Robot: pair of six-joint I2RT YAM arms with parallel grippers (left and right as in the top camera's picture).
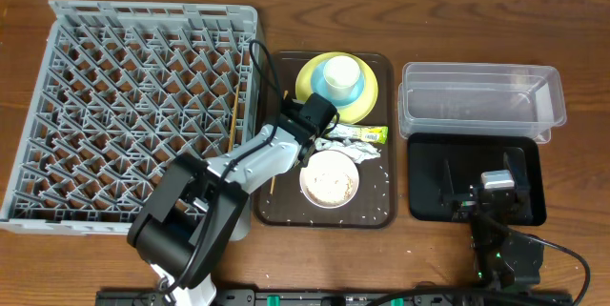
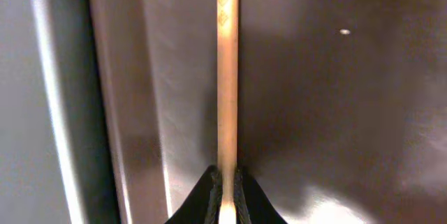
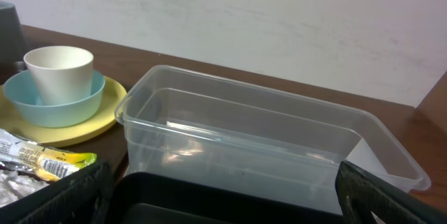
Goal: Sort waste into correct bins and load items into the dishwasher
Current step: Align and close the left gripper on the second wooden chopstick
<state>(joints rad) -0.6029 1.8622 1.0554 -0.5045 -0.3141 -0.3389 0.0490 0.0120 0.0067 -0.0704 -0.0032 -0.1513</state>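
Listing what stands on the surface, with my reading of why each thing sits as it does.

1. Left gripper (image 2: pixel 227 182): closed to a sliver on 1 wooden chopstick (image 2: pixel 227 77), pinched near its middle, low over the left side of the brown serving tray (image 1: pixel 377 213). The pinch is tight because the stick is so thin. I take this as the pick-up for loading.
2. Second chopstick (image 1: pixel 233 115): lies along the right edge of the grey dish rack (image 1: pixel 133 106), apparently loaded already. The rack is otherwise bare.
3. Yellow plate (image 1: pixel 307 85), light blue bowl (image 1: pixel 322 66) on it, white cup (image 1: pixel 341 77) inside the bowl: stacked at the tray's far end, not yet loaded.
4. White shallow bowl (image 1: pixel 329 180): at the tray's near end, holding pale rice grains, with a few more scattered on the tray beside it. I judge it needs emptying before racking.
5. Snack wrapper (image 1: pixel 370 135) and crumpled white paper (image 1: pixel 341 146): between the plate and the white shallow bowl, close beside the left arm, unsorted.
6. Clear tub (image 1: pixel 410 106) and black tray (image 1: pixel 429 201): right of the brown serving tray, tub behind, black tray in front. I see no waste in either.
7. Right gripper (image 3: pixel 223 182): jaws fully apart, holding nothing, hovering over the black tray and facing the clear tub. It looks parked away from the left arm's work, near where waste will go.
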